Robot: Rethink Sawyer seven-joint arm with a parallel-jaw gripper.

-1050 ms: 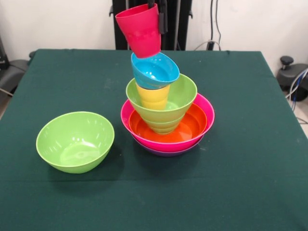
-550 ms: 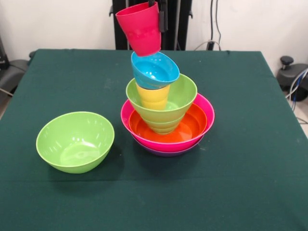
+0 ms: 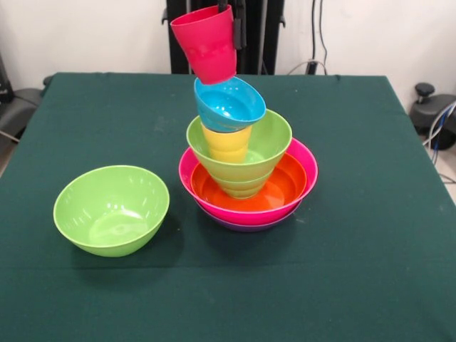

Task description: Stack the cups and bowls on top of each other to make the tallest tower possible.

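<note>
green tabletop (image 3: 370, 214) carrying the tower (image 3: 246, 178): purple, pink, orange bowls nested lowest, lime bowl (image 3: 271, 142), yellow cup (image 3: 226, 146), tilted blue bowl (image 3: 229, 105). 1 lime bowl (image 3: 111, 209) apart at left. red cup (image 3: 206, 44) aloft, tilted, pinched at its rim by gripper (image 3: 231, 25).

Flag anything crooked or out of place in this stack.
The small sky-blue plastic bowl sits tilted on the yellow plastic cup, its opening tipped toward the camera rather than level. The red plastic cup above it also leans. One large lime-green bowl sits apart, unstacked.
</note>
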